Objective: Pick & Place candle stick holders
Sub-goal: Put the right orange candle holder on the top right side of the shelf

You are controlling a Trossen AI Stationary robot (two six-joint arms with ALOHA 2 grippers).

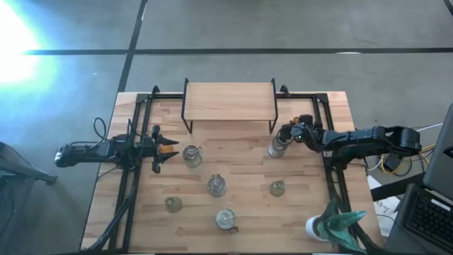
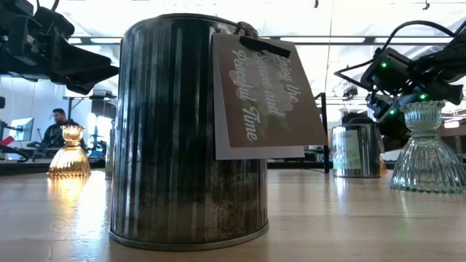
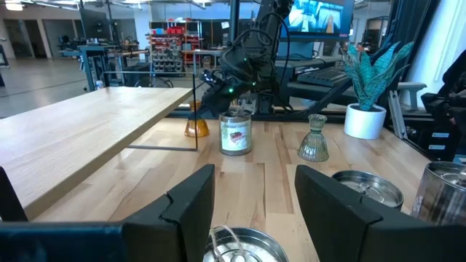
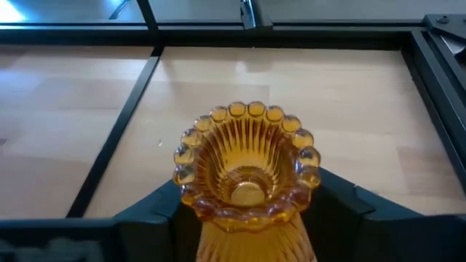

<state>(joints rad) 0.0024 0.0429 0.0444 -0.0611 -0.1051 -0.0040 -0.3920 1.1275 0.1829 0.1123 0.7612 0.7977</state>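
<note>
Item: paper tag (image 2: 266, 98), tied at the rim of the nearest silvery jar-like candle holder (image 2: 186, 131) in the low view. We read cursive wording running sideways down the tag: "Peaceful Time" in the line nearest the jar, and above it what looks like "Enjoy the ... and", of which we are less sure.

Item: label (image 3: 234, 137) on a second jar-like holder (image 3: 235, 132), at about 12 o'clock from the left end effector in the left wrist view. We see print there but cannot read it.
</note>
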